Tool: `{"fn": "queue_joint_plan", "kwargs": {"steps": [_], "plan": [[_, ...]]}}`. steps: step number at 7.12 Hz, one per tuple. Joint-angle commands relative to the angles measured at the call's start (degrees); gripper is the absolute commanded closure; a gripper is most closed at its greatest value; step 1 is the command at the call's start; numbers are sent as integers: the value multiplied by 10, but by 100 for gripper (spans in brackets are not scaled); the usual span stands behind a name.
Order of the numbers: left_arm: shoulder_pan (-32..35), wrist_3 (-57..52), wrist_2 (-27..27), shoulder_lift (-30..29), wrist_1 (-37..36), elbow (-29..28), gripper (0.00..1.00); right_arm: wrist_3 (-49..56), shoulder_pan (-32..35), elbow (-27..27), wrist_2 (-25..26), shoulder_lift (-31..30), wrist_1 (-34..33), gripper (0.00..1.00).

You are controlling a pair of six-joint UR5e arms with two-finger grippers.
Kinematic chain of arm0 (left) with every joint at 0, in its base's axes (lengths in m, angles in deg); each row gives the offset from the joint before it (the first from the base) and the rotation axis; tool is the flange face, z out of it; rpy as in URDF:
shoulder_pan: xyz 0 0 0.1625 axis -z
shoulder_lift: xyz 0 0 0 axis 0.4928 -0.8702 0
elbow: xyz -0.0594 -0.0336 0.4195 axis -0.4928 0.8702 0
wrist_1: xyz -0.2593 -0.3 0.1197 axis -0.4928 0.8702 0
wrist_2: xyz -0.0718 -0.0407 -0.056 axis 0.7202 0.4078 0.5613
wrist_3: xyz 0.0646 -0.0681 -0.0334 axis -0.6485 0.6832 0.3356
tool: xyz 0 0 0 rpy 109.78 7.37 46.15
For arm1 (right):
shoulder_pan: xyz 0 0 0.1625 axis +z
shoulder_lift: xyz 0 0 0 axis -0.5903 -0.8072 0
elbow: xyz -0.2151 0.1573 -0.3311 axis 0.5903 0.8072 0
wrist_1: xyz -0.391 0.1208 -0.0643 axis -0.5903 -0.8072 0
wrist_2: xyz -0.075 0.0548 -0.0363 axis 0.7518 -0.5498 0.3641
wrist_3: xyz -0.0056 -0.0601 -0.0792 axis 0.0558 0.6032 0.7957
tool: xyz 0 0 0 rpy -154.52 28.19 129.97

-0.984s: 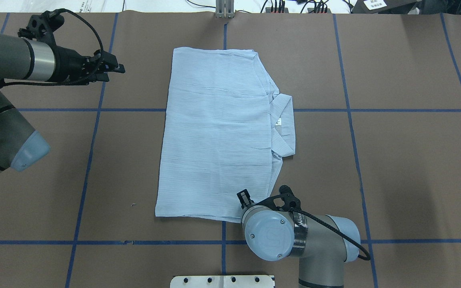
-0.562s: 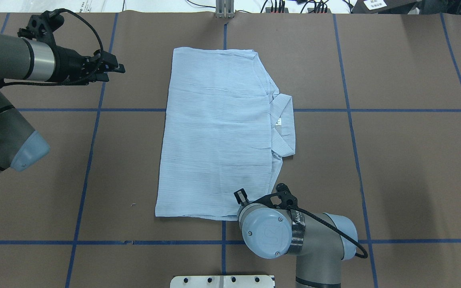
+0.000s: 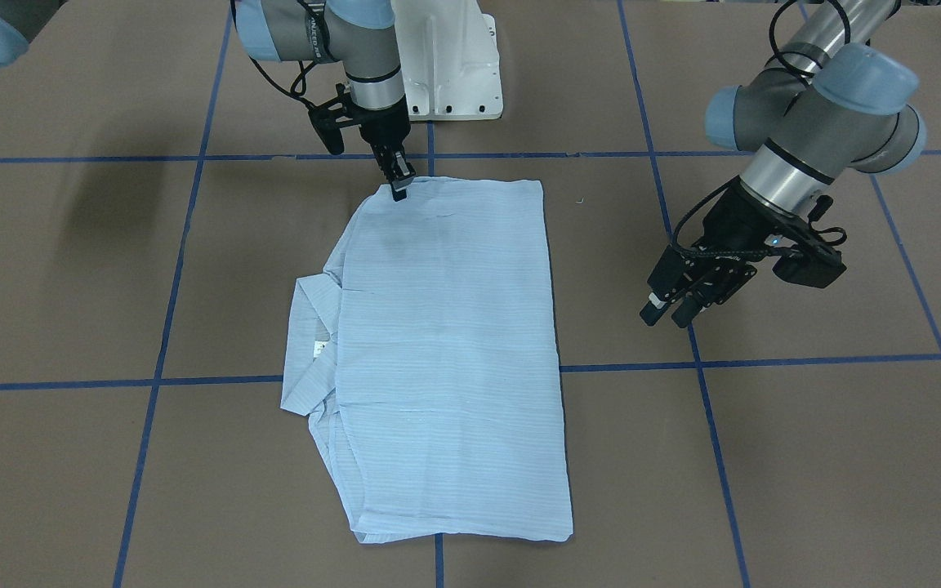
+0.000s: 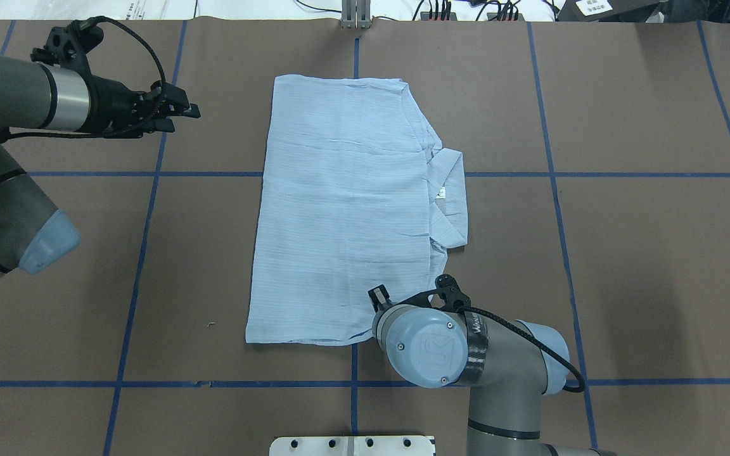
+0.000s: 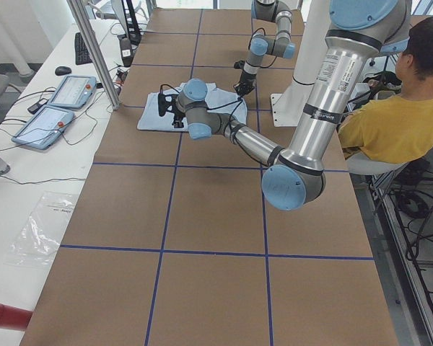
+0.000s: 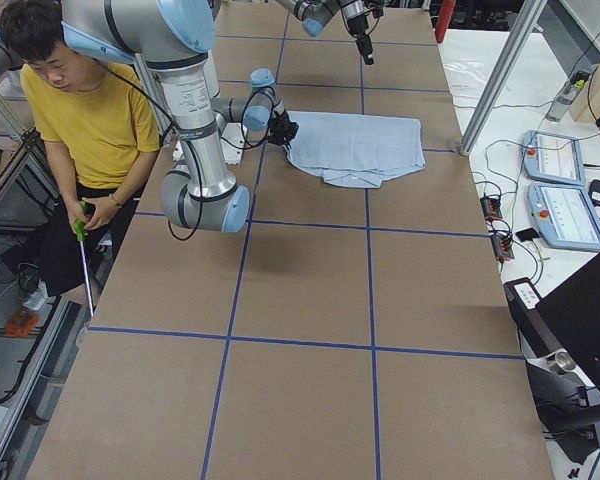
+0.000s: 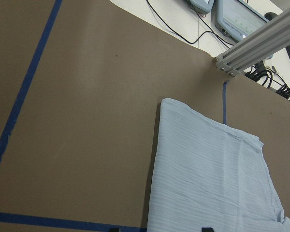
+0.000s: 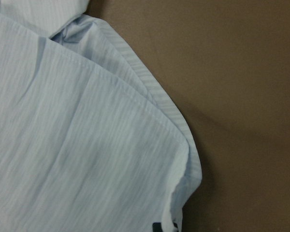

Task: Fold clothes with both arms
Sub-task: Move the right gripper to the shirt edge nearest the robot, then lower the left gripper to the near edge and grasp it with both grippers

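The light blue striped shirt lies folded into a long rectangle at the table's middle, its collar and white neck label sticking out on the robot's right; it also shows in the front view. My right gripper points straight down at the shirt's near right corner, with its jaws together on the cloth edge. In the overhead view its own wrist hides it. My left gripper hovers open and empty above bare table, well left of the shirt.
The white pedestal base stands at the robot's edge. An aluminium post and cables are at the far edge. A person in yellow sits beside the robot. Control tablets lie off the table's far side.
My right arm has moved forward and a little left over the shirt's near right corner, and that corner's edge now looks pulled up. My left gripper has barely shifted.
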Motion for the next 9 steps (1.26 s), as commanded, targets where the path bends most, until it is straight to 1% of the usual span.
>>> {"fn": "queue_joint_plan", "kwargs": {"steps": [1,2,3,4,5,7,9], "plan": [[-60,93,-29,6,-5,8,36,3,16,-25,-29,-13,-6,100],[-129,151,-85,7,-17,24,37,4,16,-48,-31,-33,-7,100],[-189,187,-123,10,-68,70,37,4,16,-55,-31,-40,-7,100],[-247,213,-155,8,-164,128,37,5,17,-58,-31,-43,-7,100],[-312,246,-219,11,-180,139,37,5,16,-59,-31,-48,-7,100],[-356,258,-241,49,-184,139,37,4,12,-58,-29,-49,-7,100],[-371,267,-249,52,-184,137,37,4,7,-56,-26,-48,-7,100]]}}
